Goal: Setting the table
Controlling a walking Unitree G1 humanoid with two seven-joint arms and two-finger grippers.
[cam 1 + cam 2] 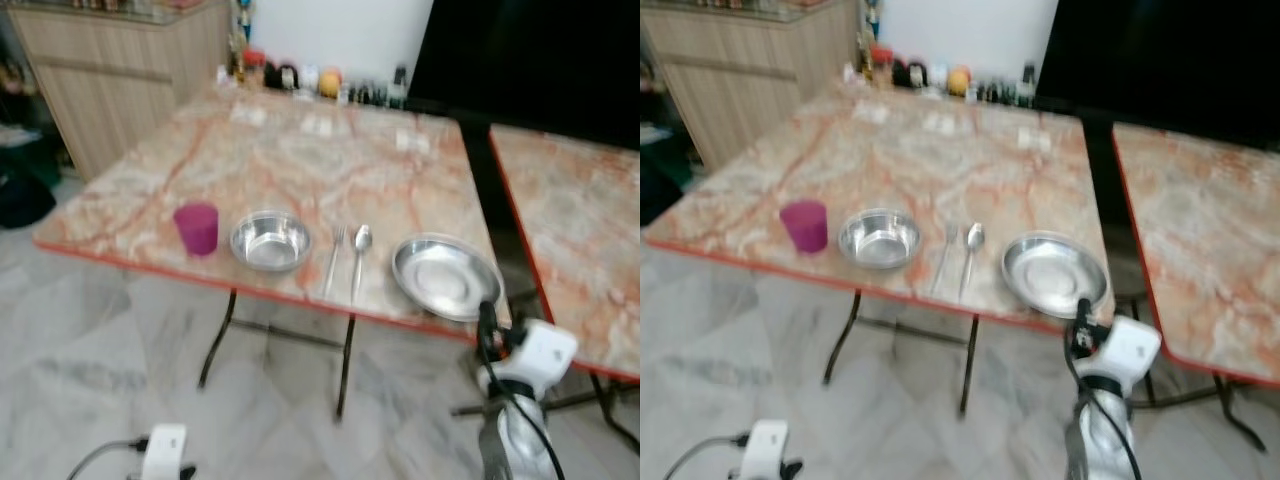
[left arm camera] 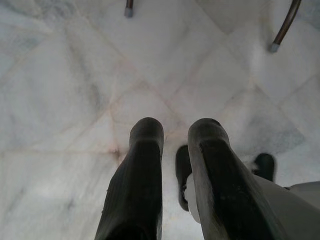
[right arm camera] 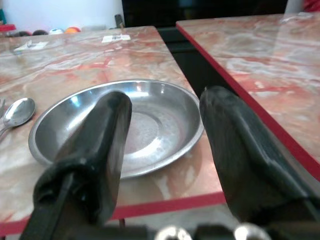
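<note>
from where i stand the marble table [image 1: 300,160] carries a neat row along its near edge: a purple cup [image 1: 197,227], then a steel bowl [image 1: 271,240], then a fork [image 1: 334,256] and a spoon [image 1: 360,252] lying side by side, then a wide steel plate [image 1: 446,276] at the right end. the plate sits very near the red rim, just beside the table's corner, and that is where the trouble could come from. the right gripper [image 3: 165,150] is raised just off that edge, its two black fingers spread apart with nothing between them, pointing at the plate's near lip. if it pushes forward with the fingers level it may shove the plate across the slick marble rather than catch it, and a nudge sideways could send it against the spoon and knock the cutlery out of line. a lift from below the rim could tip the plate up and slide it off the table altogether, since little of the surface lies between it and the drop. the head views are blurred, which suggests to me the robot is not settled on its feet, and a sway now would carry the wrist into the table edge. the left gripper [image 2: 175,170] hangs low over the pale floor tiles, fingers slightly parted and holding nothing, near the table's legs.
</note>
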